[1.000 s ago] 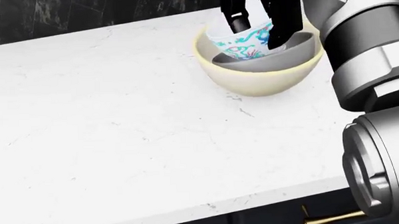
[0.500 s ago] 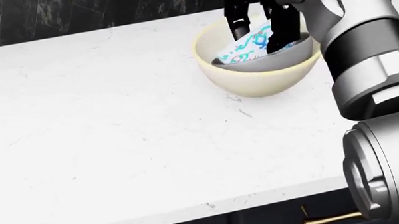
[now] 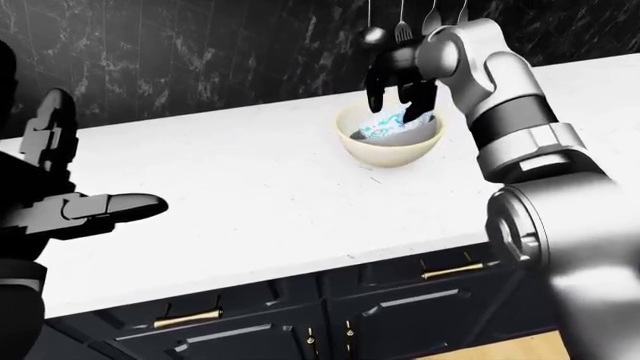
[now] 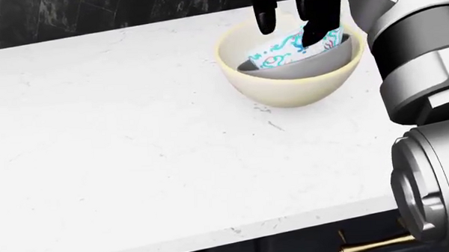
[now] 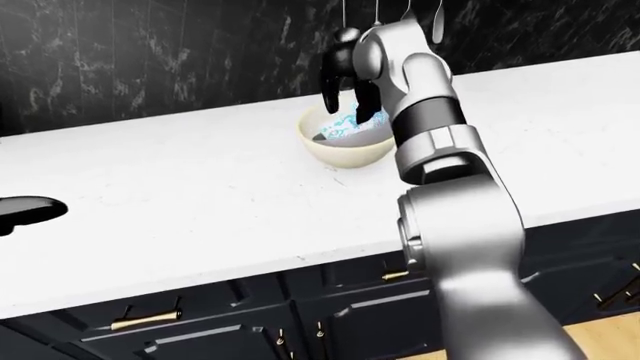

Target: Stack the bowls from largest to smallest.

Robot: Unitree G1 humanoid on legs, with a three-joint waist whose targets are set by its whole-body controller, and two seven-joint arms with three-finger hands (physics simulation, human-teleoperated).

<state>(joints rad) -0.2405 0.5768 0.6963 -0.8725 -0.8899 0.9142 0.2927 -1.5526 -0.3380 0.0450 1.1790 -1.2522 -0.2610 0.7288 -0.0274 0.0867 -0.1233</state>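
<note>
The white marble desk (image 4: 135, 140) carries a cream bowl (image 4: 291, 87) at about 1 o'clock in the head view. A grey bowl (image 4: 312, 64) sits nested in it, and the small blue-patterned bowl (image 4: 285, 51) lies tilted inside the grey one. The right robot hand (image 4: 295, 14) has lifted since half a second ago, fingers now spread above the patterned bowl rather than around it. The left robot hand (image 3: 70, 202) hangs open at 9 o'clock in the left-eye view.

Three nested bowls (image 4: 286, 73), two hands (image 4: 291, 14).
</note>
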